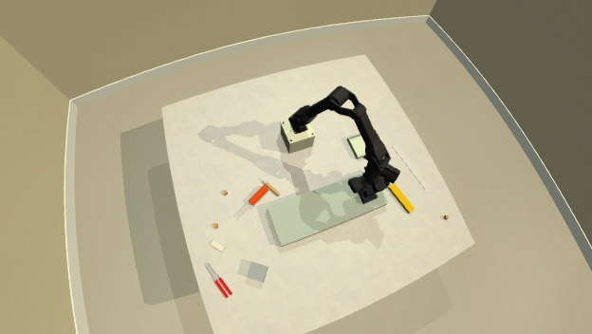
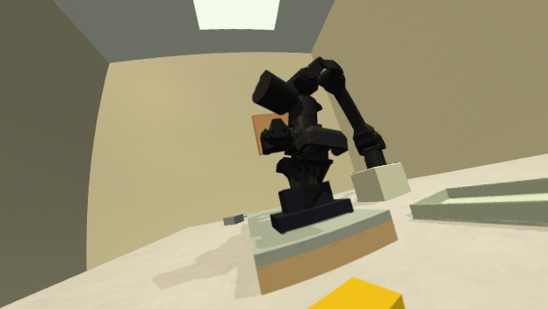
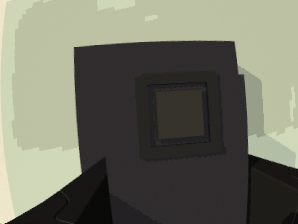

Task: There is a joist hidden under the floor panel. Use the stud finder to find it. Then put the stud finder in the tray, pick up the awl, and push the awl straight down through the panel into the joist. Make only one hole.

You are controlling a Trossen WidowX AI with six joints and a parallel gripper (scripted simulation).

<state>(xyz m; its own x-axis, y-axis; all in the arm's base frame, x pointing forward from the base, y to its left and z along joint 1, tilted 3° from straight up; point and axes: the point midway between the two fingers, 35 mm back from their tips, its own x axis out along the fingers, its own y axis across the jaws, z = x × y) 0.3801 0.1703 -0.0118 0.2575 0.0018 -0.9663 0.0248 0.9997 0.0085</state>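
My gripper (image 2: 308, 186) (image 3: 166, 163) is shut on the dark stud finder (image 1: 367, 196) (image 2: 314, 216) (image 3: 110, 105). The stud finder is upright, its wide base on or just above the floor panel (image 1: 294, 225) (image 2: 373, 216), near the panel's right end in the top view. Its square display (image 3: 180, 114) is dim brown-grey in the wrist view. The green tray (image 1: 357, 146) (image 2: 483, 212) stands beyond the panel, partly behind the arm in the top view. The awl (image 1: 271, 189), with an orange-brown handle and thin tip, lies left of the panel. The joist is hidden.
An orange-handled tool (image 1: 258, 194) lies beside the awl. A yellow bar (image 1: 401, 198) (image 2: 357, 295) lies off the panel's right end, a thin pale strip (image 1: 411, 168) beyond. Red-handled pliers (image 1: 225, 286), a grey block (image 1: 256, 271) and small pieces lie left. The arm's base box (image 1: 299, 139) stands behind.
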